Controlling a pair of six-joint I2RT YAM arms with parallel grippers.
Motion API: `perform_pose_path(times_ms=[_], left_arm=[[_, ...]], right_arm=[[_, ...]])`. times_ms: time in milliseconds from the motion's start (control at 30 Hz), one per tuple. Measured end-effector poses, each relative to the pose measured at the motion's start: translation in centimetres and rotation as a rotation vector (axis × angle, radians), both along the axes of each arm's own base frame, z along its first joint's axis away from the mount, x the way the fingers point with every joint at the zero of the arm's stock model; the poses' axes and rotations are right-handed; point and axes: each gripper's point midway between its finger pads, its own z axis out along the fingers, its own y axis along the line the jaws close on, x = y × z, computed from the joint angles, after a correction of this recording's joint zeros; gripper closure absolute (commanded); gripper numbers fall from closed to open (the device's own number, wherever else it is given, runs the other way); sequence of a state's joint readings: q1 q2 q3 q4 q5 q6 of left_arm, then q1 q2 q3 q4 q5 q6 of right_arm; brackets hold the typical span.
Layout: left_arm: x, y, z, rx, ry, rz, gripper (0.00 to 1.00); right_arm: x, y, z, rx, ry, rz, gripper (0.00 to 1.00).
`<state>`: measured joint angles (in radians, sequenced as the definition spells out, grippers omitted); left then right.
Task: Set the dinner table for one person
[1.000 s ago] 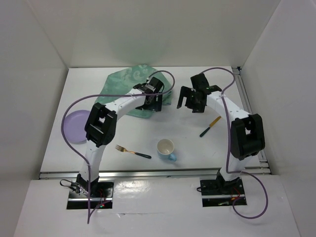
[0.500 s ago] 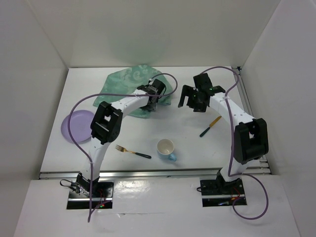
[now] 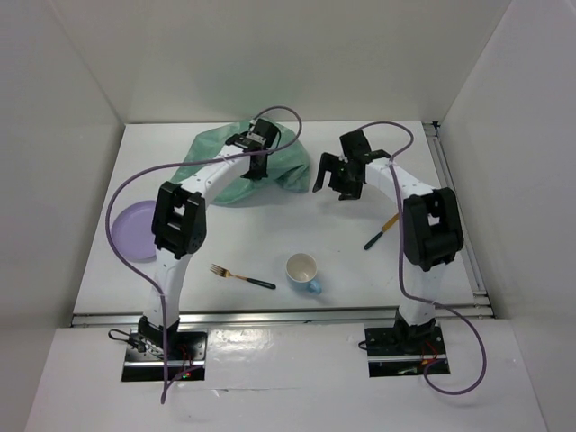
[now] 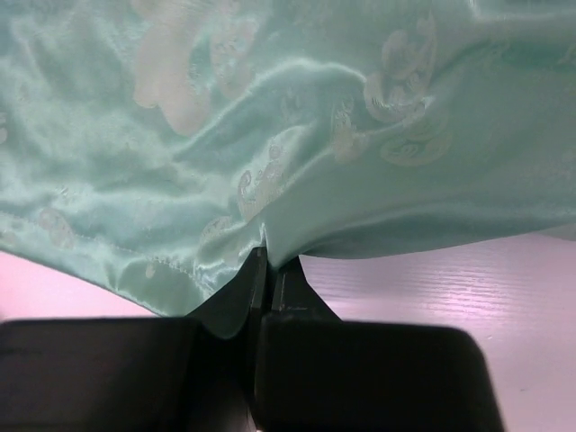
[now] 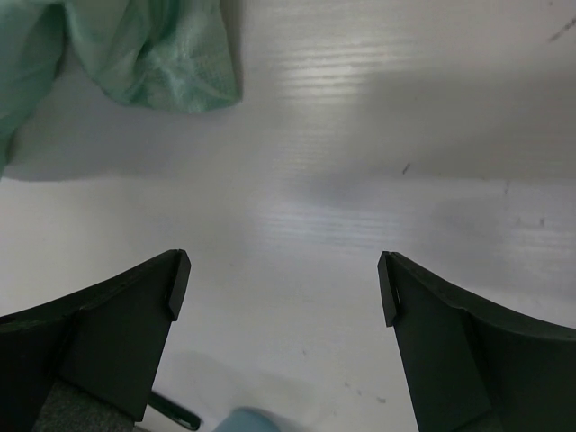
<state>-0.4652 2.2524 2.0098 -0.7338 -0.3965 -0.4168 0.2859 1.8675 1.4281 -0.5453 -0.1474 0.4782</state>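
Fingers of left gripper [image 4: 266, 267] pinching the teal cloth [image 4: 315, 135], right gripper's [image 5: 283, 274] wide apart over the dinner table [image 5: 378, 117].

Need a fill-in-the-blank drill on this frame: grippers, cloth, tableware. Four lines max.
1. The left gripper is ____ on the teal cloth.
2. The right gripper is ____ and holds nothing.
3. In the top view, the fork lies to the ____ of the cup.
4. The plate near the table's left edge is ____ in colour.

Missing words: shut; open; left; purple.
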Motion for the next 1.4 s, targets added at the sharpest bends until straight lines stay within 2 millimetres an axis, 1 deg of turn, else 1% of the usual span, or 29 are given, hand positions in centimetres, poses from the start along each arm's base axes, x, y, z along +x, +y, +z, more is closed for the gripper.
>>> perform_pose_path(times_ms=[100,200,267,400,467,533,567,633,667,767,800,900,1000,1067,1100,1133,1167,1200,1233,1333,1400], left_arm=[[0.2,1.1,1.2,-0.022,-0.008,0.016,1.0],[0.3,1.8,2.8,-0.049,-0.023,0.024,1.0],[0.3,2.1,3.8,-0.064,-0.035,0.025,1.0],[0.7,2.2,5.6,-0.08,-0.062,0.012,1.0],[0.8,2.1,6.2,-0.086,-0.071,0.005,1.0],[0.8,1.9,6.6,-0.094,-0.076,-0.001,1.0],[0.7,1.9,6.8,-0.096,-0.077,-0.001,1.0],[0.6,1.9,7.3,-0.099,-0.081,-0.004,1.0],[0.5,2.0,7.5,-0.1,-0.083,-0.005,1.0],[0.4,2.1,8.3,-0.103,-0.096,-0.007,1.0],[0.3,2.2,8.6,-0.102,-0.101,-0.007,1.0],[0.2,2.4,9.4,-0.094,-0.111,-0.018,1.0],[0.3,2.6,10.1,-0.095,-0.123,-0.017,1.0],[0.3,2.8,10.4,-0.096,-0.127,-0.014,1.0],[0.3,2.9,10.5,-0.097,-0.13,-0.011,1.0],[0.3,3.0,10.6,-0.096,-0.131,-0.01,1.0],[0.3,3.1,10.7,-0.096,-0.133,-0.011,1.0],[0.3,3.1,10.8,-0.095,-0.132,-0.012,1.0],[0.3,3.1,10.9,-0.093,-0.133,-0.015,1.0],[0.2,3.2,10.9,-0.084,-0.131,-0.025,1.0],[0.1,3.2,11.0,-0.082,-0.13,-0.029,1.0]], right_arm=[[1.6,0.7,-1.6,-0.002,0.012,0.011,0.0],[3.0,2.1,-2.6,-0.002,-0.002,0.044,0.0],[3.6,3.4,-3.2,-0.004,-0.015,0.079,0.0],[4.2,6.9,-4.0,0.0,-0.049,0.165,0.0],[4.5,8.2,-4.5,-0.001,-0.067,0.19,0.0],[4.8,9.0,-5.2,-0.012,-0.083,0.197,0.0],[5.0,9.2,-5.6,-0.019,-0.09,0.193,0.0],[6.1,9.4,-5.3,-0.038,-0.131,0.168,0.03],[6.7,9.2,-5.4,-0.05,-0.145,0.147,0.05],[8.2,8.5,-5.5,-0.095,-0.184,0.076,0.05],[8.5,8.1,-5.5,-0.114,-0.193,0.051,0.01],[9.2,7.2,-5.8,-0.147,-0.229,0.0,0.01],[9.4,6.9,-5.8,-0.165,-0.24,-0.005,0.01],[10.0,7.1,-5.8,-0.171,-0.248,0.001,0.01],[10.4,7.3,-5.8,-0.17,-0.257,0.005,0.18],[10.7,7.5,-5.8,-0.169,-0.266,0.015,0.31],[10.8,7.6,-5.8,-0.168,-0.274,0.024,0.46],[10.9,7.7,-5.9,-0.166,-0.278,0.03,0.83],[10.8,7.8,-6.1,-0.165,-0.283,0.042,1.0],[10.7,8.2,-6.0,-0.154,-0.303,0.044,1.0],[10.6,7.9,-5.7,-0.159,-0.307,0.04,1.0]])
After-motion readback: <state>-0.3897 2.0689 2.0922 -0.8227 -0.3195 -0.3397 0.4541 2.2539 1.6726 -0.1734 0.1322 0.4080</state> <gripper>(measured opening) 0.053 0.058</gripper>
